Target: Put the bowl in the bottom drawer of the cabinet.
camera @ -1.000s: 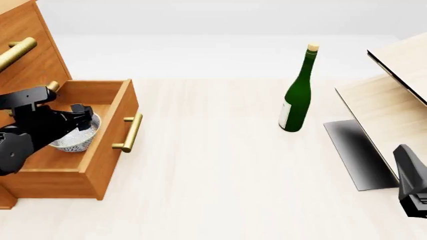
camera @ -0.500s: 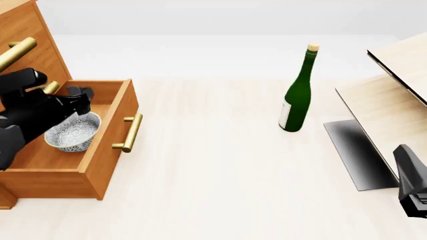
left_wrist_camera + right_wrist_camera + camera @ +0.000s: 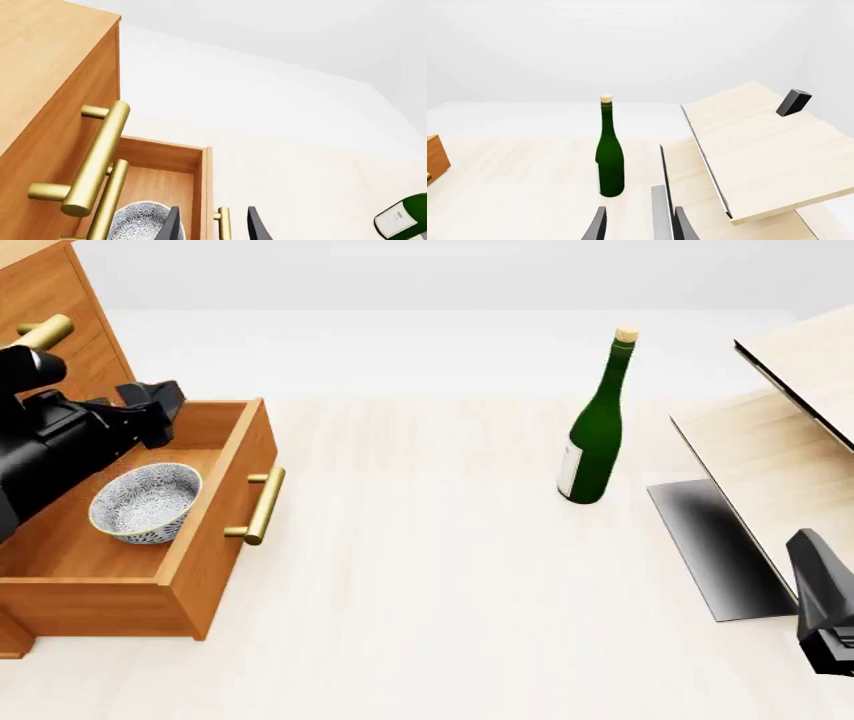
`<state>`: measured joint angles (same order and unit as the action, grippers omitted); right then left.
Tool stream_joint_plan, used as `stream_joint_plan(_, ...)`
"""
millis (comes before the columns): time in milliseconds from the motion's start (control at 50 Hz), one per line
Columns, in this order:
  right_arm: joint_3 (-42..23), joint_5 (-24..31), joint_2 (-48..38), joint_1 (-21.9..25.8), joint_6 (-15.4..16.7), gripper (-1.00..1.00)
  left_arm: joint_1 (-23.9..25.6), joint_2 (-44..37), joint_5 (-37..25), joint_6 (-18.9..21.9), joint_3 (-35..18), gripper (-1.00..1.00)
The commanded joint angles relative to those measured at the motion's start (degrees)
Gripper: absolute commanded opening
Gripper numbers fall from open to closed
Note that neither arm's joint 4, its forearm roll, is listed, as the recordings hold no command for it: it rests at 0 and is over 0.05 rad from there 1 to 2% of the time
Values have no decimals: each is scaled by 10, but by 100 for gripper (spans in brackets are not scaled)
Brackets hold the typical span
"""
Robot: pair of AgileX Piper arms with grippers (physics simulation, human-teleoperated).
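The left arm enters from the desk's left edge in the front view, its dark links angled upward; the left gripper (image 3: pixel 158 400) is raised, fingers parted and empty; in its wrist view the two fingertips (image 3: pixel 172 226) stand apart; the right gripper (image 3: pixel 637 225) sits low at the desk's right near corner, fingers likewise spread, gripping nothing.

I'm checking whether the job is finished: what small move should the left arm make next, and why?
Probably lift the left gripper clear, then push the bottom drawer shut: the bowl sits inside it, released, and the drawer stands open.
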<state>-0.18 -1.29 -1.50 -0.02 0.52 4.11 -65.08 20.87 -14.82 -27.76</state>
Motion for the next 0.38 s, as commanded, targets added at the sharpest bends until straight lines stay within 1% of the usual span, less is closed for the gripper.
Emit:
stream_joint_plan(20,0,0,0,0,0,100,19,37,-15,6,-4,100)
stream_joint_plan(40,0,0,0,0,0,100,33,38,-13,7,-8,100)
stream_joint_plan(180,0,0,0,0,0,100,45,50,-21,9,-19,100)
stream_joint_plan(300,0,0,0,0,0,100,66,64,-20,5,-23,100)
stream_joint_plan(360,0,0,0,0,0,100,74,71,-16,10,-20,100)
stream_joint_plan(380,0,0,0,0,0,100,80,78,-12,2,-16,100)
